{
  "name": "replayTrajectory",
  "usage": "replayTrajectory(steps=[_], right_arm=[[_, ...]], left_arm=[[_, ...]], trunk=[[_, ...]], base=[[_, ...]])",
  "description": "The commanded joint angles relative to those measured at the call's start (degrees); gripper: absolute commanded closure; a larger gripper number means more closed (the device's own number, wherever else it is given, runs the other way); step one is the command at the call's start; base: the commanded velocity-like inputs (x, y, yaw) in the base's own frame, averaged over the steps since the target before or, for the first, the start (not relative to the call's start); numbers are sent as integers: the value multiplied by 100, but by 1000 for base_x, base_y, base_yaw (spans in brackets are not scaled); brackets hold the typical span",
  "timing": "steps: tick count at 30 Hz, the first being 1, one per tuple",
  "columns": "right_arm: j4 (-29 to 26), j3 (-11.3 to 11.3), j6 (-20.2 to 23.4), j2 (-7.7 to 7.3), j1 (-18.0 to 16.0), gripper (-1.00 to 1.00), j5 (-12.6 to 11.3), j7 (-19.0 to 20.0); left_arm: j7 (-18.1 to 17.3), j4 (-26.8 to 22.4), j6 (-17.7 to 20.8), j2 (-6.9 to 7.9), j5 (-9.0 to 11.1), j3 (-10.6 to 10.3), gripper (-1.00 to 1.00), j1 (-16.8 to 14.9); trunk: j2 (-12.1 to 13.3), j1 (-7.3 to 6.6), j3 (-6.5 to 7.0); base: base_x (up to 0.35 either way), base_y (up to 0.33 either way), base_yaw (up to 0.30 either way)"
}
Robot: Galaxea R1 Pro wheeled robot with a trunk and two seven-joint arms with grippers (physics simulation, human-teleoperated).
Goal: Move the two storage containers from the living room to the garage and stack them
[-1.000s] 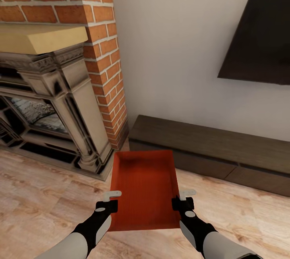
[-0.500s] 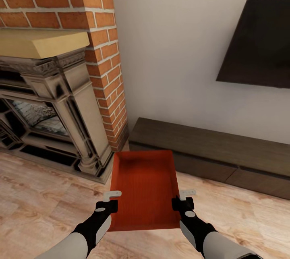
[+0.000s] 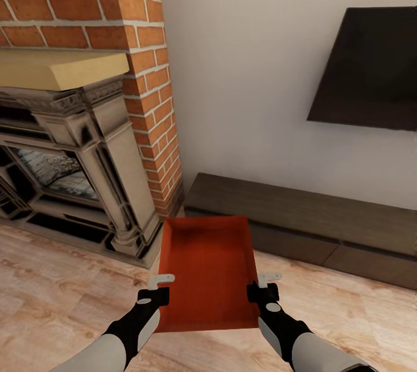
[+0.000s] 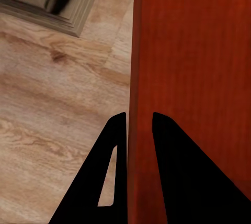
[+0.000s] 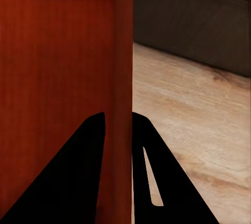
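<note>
I hold one red-orange storage container [image 3: 209, 271] level in front of me, above the light wood plank floor [image 3: 52, 297] of the living room. My left gripper [image 3: 161, 290] is shut on its left wall and my right gripper [image 3: 259, 286] is shut on its right wall. The left wrist view has the thin red wall [image 4: 137, 130] pinched between two black fingers [image 4: 112, 145]. The right wrist view shows the opposite wall [image 5: 121, 124] clamped the same way. The container is empty.
A brick fireplace wall [image 3: 145, 88] with a stone surround [image 3: 98, 158] and a pale wooden mantel [image 3: 58, 68] stands at the left. Ahead, a low dark wooden bench [image 3: 313, 221] runs along a white wall, and a black screen [image 3: 370, 71] hangs above it.
The whole view has shifted: the fireplace, screen and bench slid slightly down and left in the picture as the camera moved. Both grippers keep the container in the same hold.
</note>
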Motion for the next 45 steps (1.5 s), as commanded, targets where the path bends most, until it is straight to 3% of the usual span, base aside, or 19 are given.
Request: replayTrajectory(steps=[1, 22, 45], right_arm=[[2, -91, -7, 60, -5, 100, -57, -1], [2, -91, -11, 60, -5, 100, -57, -1], [20, -91, -33, 60, -5, 100, -65, -6]], left_arm=[[105, -22, 33, 1, -51, 92, 100, 0], [104, -23, 33, 8, -51, 93, 100, 0], [104, -21, 33, 4, -50, 90, 100, 0]], trunk=[[-4, 1, 4], [-4, 1, 196], [-4, 1, 360]], base=[[0, 0, -80], [0, 0, -89], [0, 0, -208]])
